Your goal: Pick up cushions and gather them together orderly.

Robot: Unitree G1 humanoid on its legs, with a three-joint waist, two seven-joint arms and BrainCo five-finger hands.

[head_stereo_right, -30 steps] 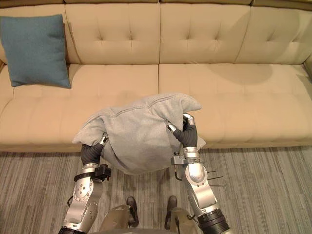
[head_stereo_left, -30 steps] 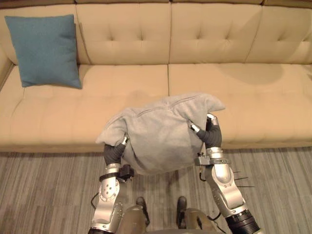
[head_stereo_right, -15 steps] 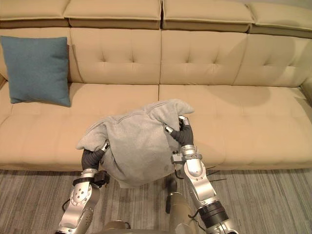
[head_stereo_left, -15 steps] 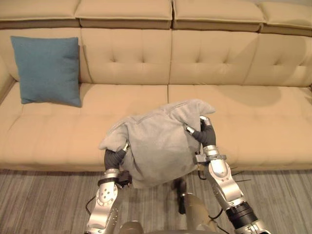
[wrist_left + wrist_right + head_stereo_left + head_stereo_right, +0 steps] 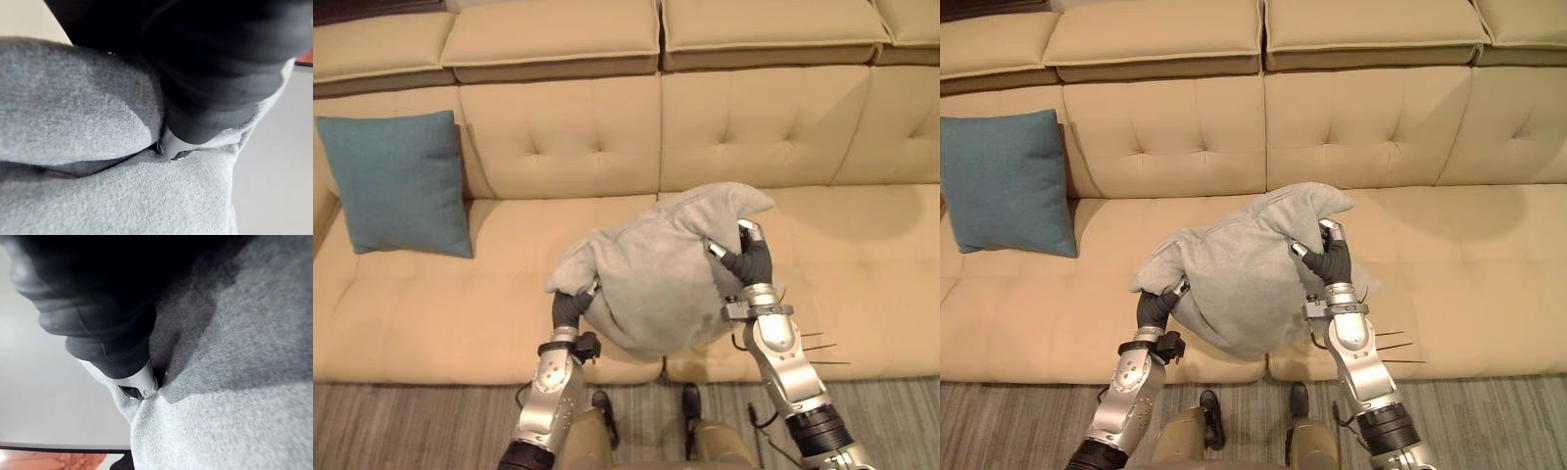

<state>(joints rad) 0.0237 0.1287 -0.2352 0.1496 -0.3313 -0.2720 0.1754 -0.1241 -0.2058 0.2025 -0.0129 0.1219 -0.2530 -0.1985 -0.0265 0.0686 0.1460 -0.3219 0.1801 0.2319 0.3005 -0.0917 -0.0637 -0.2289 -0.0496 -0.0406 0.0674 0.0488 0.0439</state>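
1. Beige tufted sofa [image 5: 862, 245] spanned the background, with striped grey carpet [image 5: 411, 421] running along its front edge.
2. Above the sofa's seat, just right of its middle seam, the right hand [image 5: 750, 262] had its silver fingers curled into the upper right side of the grey cushion [image 5: 656, 284]. The fabric was bunched into a peak above them. In the right wrist view a silver finger sank into a crease of the grey cloth.
3. Over the front of the sofa's left seat, the left hand [image 5: 570, 307] met the cushion's lower left edge. Its dark cover ran in under the cloth, and whether it gripped or merely propped the cushion could not be told.
4. Between the two hands the grey cushion was raised clear of the sofa's seat. It was crumpled and sagging, and its lower bulge hung over the seat's front edge at the middle seam.
5. At the sofa's left end a teal cushion [image 5: 399, 183] stood upright, its bottom on the seat and its back against the backrest, well apart from the grey one.
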